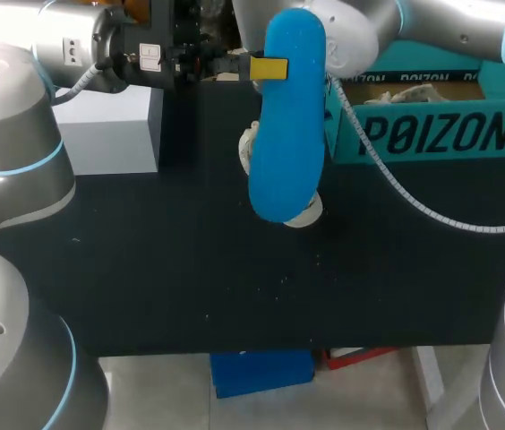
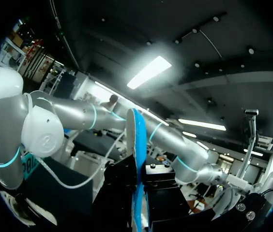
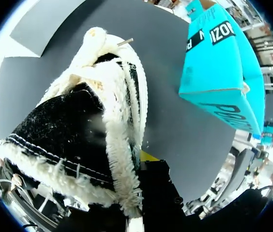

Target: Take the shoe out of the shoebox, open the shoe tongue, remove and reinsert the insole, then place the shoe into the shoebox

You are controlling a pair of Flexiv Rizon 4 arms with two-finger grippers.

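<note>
While left gripper [image 1: 275, 68] pinches the blue insole [image 1: 286, 125] aloft by the table's [image 1: 145, 269] far edge, right gripper [image 3: 137, 168] clamps the fuzzy shoe [image 3: 78, 125].

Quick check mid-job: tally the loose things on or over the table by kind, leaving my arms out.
blue insole: 1
fleece-lined shoe: 1
teal shoebox: 1
white block: 1
Total: 4
</note>
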